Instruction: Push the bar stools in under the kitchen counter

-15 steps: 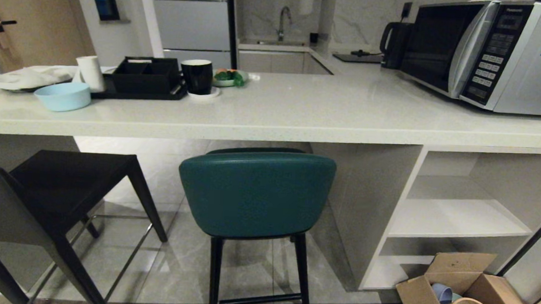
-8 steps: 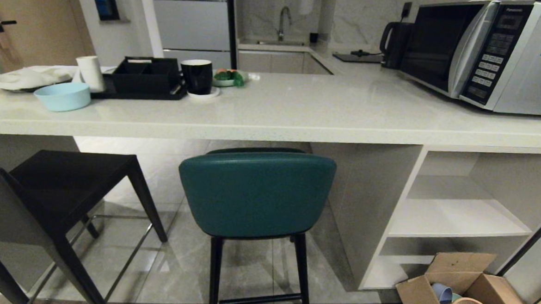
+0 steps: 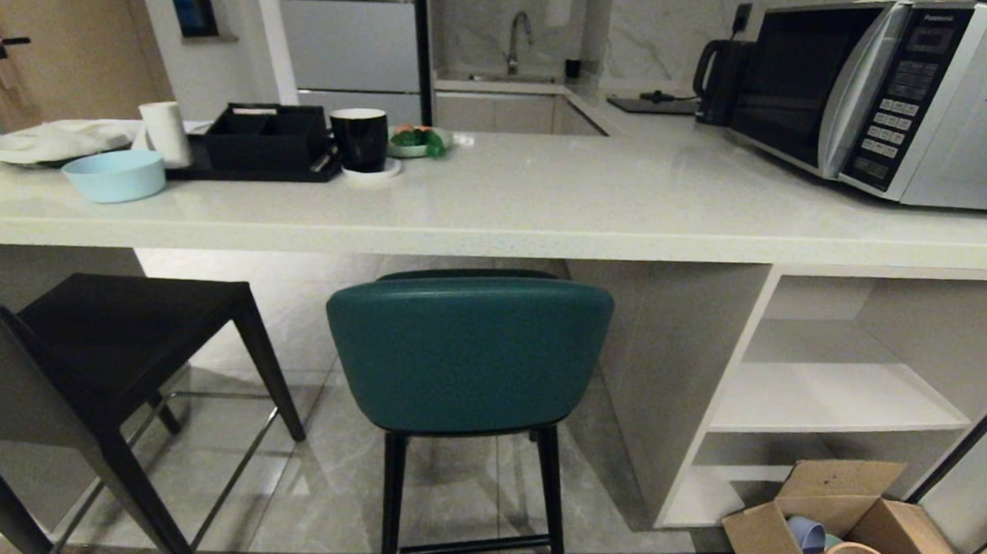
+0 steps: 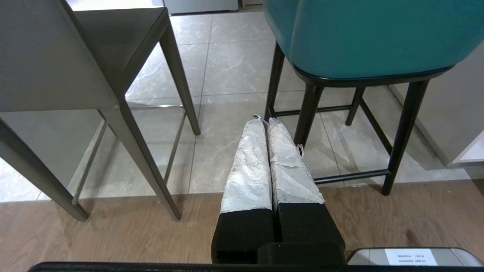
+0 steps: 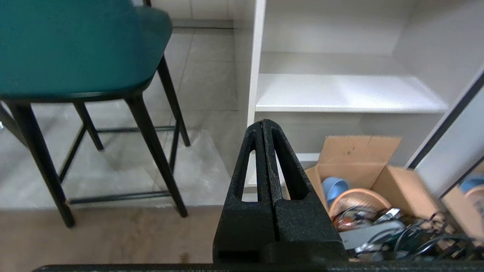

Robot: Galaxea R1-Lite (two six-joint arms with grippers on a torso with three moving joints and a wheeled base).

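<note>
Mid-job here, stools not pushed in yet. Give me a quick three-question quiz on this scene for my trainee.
1. True or false: the teal stool has its backrest facing the robot and stands in front of the kitchen counter.
2. Which stool stands further out from the counter? A) the teal stool B) the dark grey stool C) both alike
3. Fill in: the left pincer and the right pincer are both ____ and hold nothing.

Key
1. True.
2. B: it sits to the teal stool's left, its backrest nearer the camera.
3. Shut: each hangs low behind the stools, touching neither.
</note>
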